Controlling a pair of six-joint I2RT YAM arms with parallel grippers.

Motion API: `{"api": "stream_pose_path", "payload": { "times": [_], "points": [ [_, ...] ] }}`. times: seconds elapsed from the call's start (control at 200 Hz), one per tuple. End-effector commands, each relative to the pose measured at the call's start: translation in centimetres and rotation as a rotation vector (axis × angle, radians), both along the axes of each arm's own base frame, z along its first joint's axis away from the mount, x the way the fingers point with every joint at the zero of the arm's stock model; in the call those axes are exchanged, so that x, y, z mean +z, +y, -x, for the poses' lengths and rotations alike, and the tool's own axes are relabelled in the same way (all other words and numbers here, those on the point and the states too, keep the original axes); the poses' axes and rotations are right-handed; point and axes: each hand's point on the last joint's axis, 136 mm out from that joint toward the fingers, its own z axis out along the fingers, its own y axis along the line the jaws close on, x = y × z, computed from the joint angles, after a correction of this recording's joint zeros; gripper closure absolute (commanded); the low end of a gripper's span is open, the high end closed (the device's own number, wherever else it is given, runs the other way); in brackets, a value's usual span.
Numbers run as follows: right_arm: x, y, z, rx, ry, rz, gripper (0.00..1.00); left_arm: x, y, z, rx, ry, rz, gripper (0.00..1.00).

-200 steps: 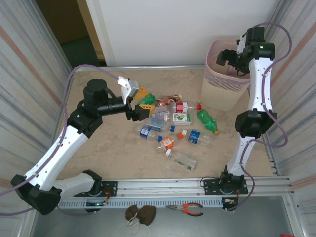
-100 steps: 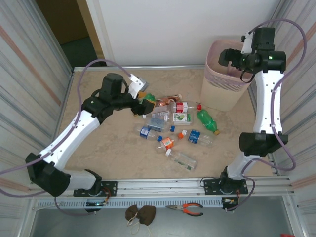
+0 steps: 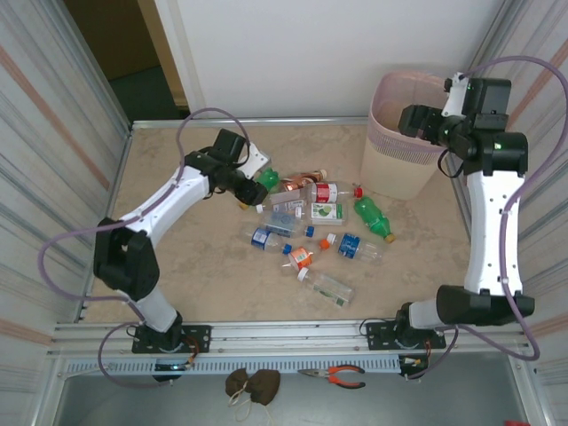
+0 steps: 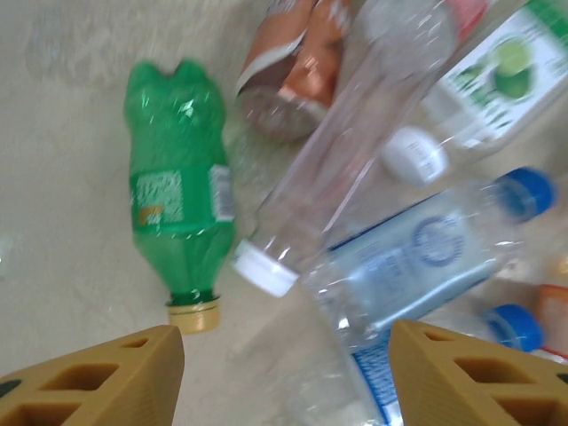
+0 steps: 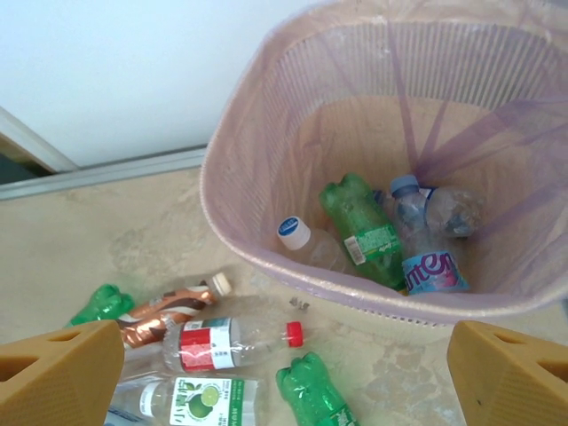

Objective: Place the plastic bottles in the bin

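Several plastic bottles lie in a heap on the table. Among them are a green one (image 3: pixel 268 179), a brown one (image 3: pixel 297 184), a red-labelled one (image 3: pixel 324 192) and a clear one (image 3: pixel 327 286). My left gripper (image 3: pixel 256 188) hangs low over the heap's left end, open. In the left wrist view its fingertips (image 4: pixel 98 377) straddle clear plastic beside the green bottle (image 4: pixel 177 195) and a white-capped bottle (image 4: pixel 346 169). My right gripper (image 3: pixel 413 122) is open above the bin (image 3: pixel 382 169). In the bin (image 5: pixel 266 257) lie a green bottle (image 5: pixel 359 226) and a blue-labelled one (image 5: pixel 426 257).
The bin stands at the table's back right corner, close to the right wall. Corrugated panels (image 3: pixel 53 160) close both sides. A metal rail (image 3: pixel 293 335) runs along the near edge, with pliers (image 3: pixel 342 377) on the shelf below. Bare tabletop (image 3: pixel 177 257) lies left of the heap.
My left arm has come down over the heap by the green bottle, and its jaws have narrowed. The right arm has drawn back and up, its gripper still over the bin.
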Motion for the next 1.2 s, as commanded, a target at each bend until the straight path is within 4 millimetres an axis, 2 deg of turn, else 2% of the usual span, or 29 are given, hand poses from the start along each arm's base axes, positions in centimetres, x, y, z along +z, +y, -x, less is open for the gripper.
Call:
{"api": "stream_pose_path", "payload": {
  "times": [0.0,0.276,0.516,0.802,0.932,0.942,0.972,1.197],
  "points": [
    [1.4,0.1,0.9,0.005,-0.079,0.023,0.08,-1.5,2.1,-1.1,0.018,0.023,-0.106,0.41],
    [1.2,0.2,1.7,0.007,-0.078,0.024,0.08,-6.4,3.7,-2.9,0.034,0.135,-0.180,0.48],
    [1.3,0.3,1.8,0.012,-0.082,0.020,0.08,-9.4,4.1,-3.7,0.029,0.202,-0.186,0.48],
    [1.5,0.5,1.7,0.021,-0.088,0.011,0.08,-11.7,3.8,-3.9,0.015,0.261,-0.169,0.49],
    [1.5,0.6,1.7,0.022,-0.088,0.009,0.08,-11.8,3.7,-4.0,0.013,0.262,-0.160,0.51],
    [1.6,0.6,1.8,0.023,-0.091,0.010,0.08,-12.7,3.7,-3.8,0.012,0.282,-0.167,0.51],
    [1.6,0.6,1.8,0.023,-0.089,0.009,0.08,-13.1,3.8,-3.8,0.012,0.290,-0.171,0.52],
    [1.6,0.7,1.8,0.027,-0.089,0.009,0.08,-13.9,4.2,-3.2,0.022,0.314,-0.185,0.54]
  ]
}}
